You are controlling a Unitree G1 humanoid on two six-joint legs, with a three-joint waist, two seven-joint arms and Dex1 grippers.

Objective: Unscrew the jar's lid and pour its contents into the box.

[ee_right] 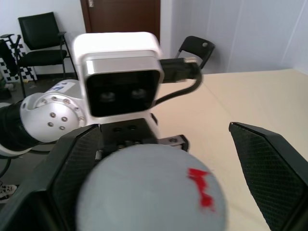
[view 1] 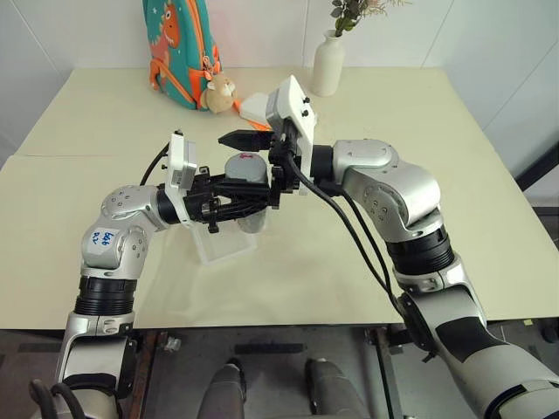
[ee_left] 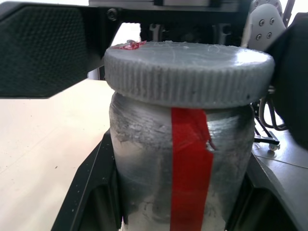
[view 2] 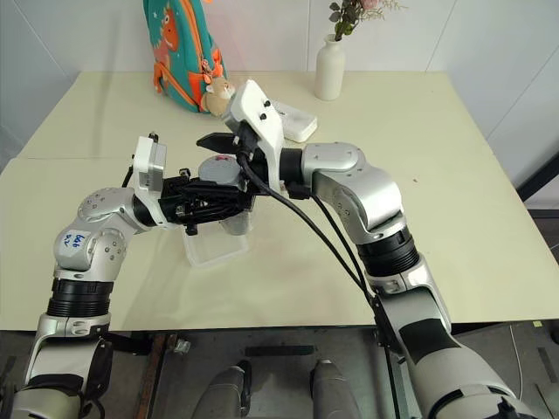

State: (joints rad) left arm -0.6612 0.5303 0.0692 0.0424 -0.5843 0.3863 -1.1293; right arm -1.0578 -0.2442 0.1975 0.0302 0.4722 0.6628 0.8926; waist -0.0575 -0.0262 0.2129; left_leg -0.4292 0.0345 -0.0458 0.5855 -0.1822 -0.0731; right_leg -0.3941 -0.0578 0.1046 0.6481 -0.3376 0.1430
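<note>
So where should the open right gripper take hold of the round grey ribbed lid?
Grip the round grey ribbed lid by its ridged rim, coming level from the right gripper side: the left gripper holds the silvery jar upright below, so the rim stands free.

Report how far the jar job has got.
Done: the left pincer is shut on the silvery cylindrical jar with red tape, held above the clear plastic box. In hand: the open right pincer straddles the ribbed pale grey lid without gripping. Left: unscrewing the lid, which sits on the jar, then pouring.
</note>
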